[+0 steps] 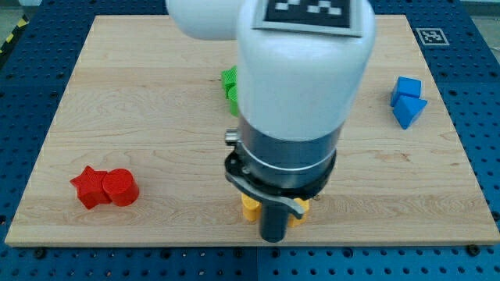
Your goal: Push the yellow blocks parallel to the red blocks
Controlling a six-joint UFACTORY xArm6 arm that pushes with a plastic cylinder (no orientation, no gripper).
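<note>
Two red blocks sit together at the view's lower left: a red star [89,187] touching a red cylinder [120,187] on its right. Two yellow blocks [250,208] show only as small parts at the view's bottom centre, on either side of my dark rod; their shapes are hidden. The second yellow part [300,211] is just right of the rod. My tip [271,238] is just in front of the yellow blocks, near the board's bottom edge. The arm's white and grey body covers much of the centre.
A green block [230,90] peeks out from behind the arm at upper centre. Two blue blocks [407,101] sit together at the view's right. The wooden board [156,101] lies on a blue perforated table.
</note>
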